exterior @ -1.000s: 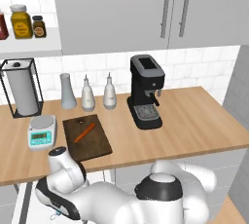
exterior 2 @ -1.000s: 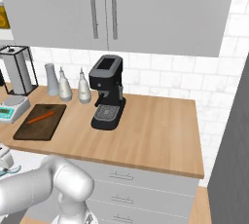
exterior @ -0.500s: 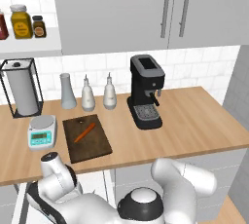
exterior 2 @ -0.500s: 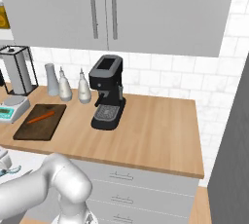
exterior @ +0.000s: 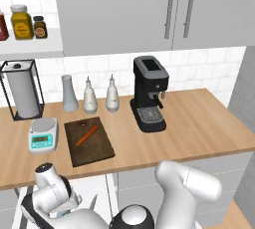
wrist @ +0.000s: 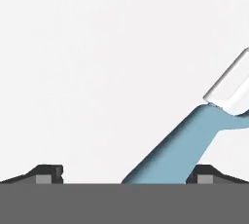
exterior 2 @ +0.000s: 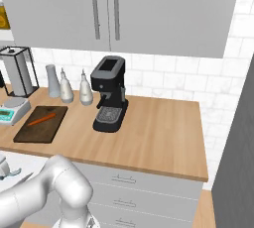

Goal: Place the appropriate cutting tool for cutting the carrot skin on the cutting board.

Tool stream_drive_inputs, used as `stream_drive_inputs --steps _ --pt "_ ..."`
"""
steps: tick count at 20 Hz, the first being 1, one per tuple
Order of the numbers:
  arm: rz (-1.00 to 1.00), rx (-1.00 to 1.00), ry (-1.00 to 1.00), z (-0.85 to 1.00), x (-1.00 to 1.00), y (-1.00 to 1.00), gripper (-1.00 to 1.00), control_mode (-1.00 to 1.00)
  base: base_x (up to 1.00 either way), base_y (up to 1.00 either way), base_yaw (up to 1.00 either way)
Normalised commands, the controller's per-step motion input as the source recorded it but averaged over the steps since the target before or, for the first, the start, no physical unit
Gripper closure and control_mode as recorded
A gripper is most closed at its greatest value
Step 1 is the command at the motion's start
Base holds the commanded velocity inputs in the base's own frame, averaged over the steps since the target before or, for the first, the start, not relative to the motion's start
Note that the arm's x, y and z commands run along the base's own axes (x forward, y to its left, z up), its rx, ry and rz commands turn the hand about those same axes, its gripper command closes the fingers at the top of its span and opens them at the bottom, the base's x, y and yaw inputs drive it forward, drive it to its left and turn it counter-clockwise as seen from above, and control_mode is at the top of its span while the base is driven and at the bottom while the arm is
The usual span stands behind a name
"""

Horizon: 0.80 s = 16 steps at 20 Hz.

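Observation:
The cutting tool [wrist: 181, 141], a peeler with a light-blue handle and a pale metal head, lies on a white surface. Its handle runs down between the fingertips [wrist: 48, 172] of my gripper [wrist: 129, 174], closer to the right one. The jaws stand wide apart and open around the handle, not closed on it. The arm reaches low, below the counter's front edge at the left. The carrot [exterior: 87, 135] [exterior 2: 41, 119] lies slanted on the dark brown cutting board [exterior: 97, 149] [exterior 2: 34, 132] on the wooden counter.
A teal-and-white scale [exterior: 43, 135] [exterior 2: 9, 111] sits left of the board. Behind it stand a paper towel holder [exterior: 22, 93] and three pale bottles [exterior: 89, 97]. A black coffee machine [exterior: 149, 93] [exterior 2: 110, 93] stands to the right. Spice jars [exterior: 22, 22] sit on a shelf.
The arm has sunk lower below the counter's front edge, its wrist dropping down and left in the left base view. The counter's things have not moved. The jaws stay wide.

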Motion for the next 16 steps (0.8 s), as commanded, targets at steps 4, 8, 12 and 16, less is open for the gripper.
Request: stream_drive_inputs --steps 4,8,12,16 --pt "0.01 0.00 0.00 -0.24 -0.03 0.00 -1.00 -1.00 0.00 0.00 0.00" --pt "0.00 0.00 0.00 -0.46 -0.36 0.00 1.00 -1.00 0.00 0.00 0.00" --pt "0.00 0.00 0.00 -0.51 -0.48 -0.04 1.00 -1.00 0.00 0.00 0.00" --pt "0.00 0.00 -0.02 -0.41 -0.39 -0.21 1.00 -1.00 0.00 0.00 0.00"
